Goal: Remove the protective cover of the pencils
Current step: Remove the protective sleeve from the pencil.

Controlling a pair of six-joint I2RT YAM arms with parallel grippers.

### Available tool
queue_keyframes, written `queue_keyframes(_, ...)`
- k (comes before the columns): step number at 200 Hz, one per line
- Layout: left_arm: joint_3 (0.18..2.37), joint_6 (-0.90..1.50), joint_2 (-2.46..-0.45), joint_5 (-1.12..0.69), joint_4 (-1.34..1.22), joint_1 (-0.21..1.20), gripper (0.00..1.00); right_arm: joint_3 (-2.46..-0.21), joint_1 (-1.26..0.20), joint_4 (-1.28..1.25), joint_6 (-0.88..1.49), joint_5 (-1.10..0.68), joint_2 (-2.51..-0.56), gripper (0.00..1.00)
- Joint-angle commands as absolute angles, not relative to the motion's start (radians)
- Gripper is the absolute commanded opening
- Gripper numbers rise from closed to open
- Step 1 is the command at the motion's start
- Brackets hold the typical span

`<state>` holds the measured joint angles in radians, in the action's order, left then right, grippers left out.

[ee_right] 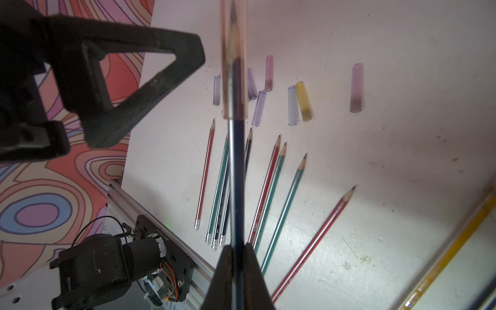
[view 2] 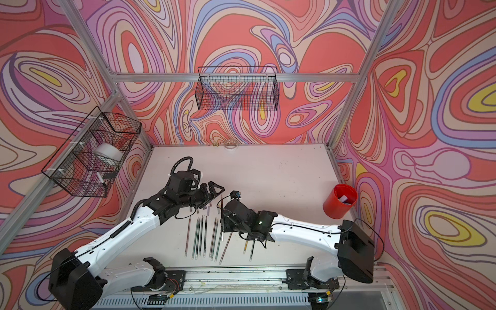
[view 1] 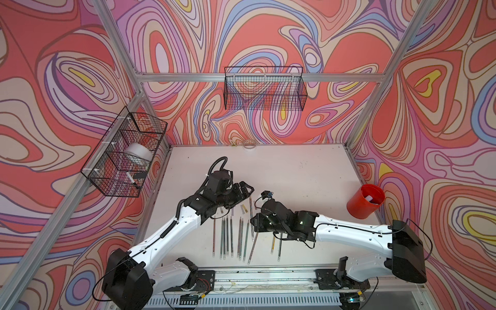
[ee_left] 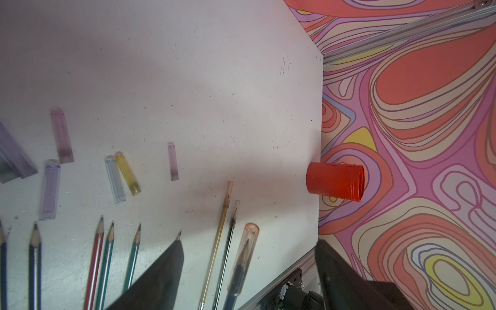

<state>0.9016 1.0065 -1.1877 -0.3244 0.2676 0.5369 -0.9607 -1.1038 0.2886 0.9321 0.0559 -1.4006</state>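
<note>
My right gripper (ee_right: 237,245) is shut on a dark pencil (ee_right: 236,174) and holds it above the table. A peach translucent protective cover (ee_right: 233,53) sits over that pencil's tip. My left gripper (ee_left: 249,241) is open, with the covered tip (ee_left: 245,257) between its spread fingers and touching neither. In both top views the two grippers (view 1: 248,189) (view 2: 222,214) meet mid-table. Several bare pencils (view 1: 228,236) lie in a row, with loose covers (ee_right: 357,87) (ee_left: 128,173) beyond their tips. Two more capped pencils (ee_left: 229,192) lie beside the held one.
A red cup (view 1: 366,200) stands at the table's right edge. Wire baskets hang on the back wall (view 1: 264,88) and the left wall (view 1: 123,153). A tape roll (view 1: 249,145) lies at the back edge. The arms' rail (view 1: 268,276) runs along the front.
</note>
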Motion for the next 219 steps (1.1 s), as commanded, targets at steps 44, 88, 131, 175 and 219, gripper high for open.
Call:
queue_keyframes(44, 0.933, 1.009, -1.210, -0.346, 0.236, 0.545, 0.55, -0.963, -1.118, 0.245, 0.902, 0.032, -1.380, 0.00)
queue_keyframes(88, 0.936, 1.008, -1.217, -0.350, 0.235, 0.546, 0.42, -0.963, -1.118, 0.251, 0.911, 0.035, -1.379, 0.00)
queue_keyframes(131, 0.936, 1.011, -1.219, -0.351, 0.237, 0.546, 0.30, -0.958, -1.118, 0.250, 0.913, 0.037, -1.374, 0.00)
queue_keyframes(175, 0.940, 1.015, -1.225, -0.361, 0.238, 0.547, 0.22, -0.961, -1.118, 0.255, 0.922, 0.043, -1.381, 0.00)
queue_keyframes(219, 0.945, 1.016, -1.232, -0.366, 0.238, 0.548, 0.15, -0.974, -1.118, 0.275, 0.930, 0.055, -1.385, 0.01)
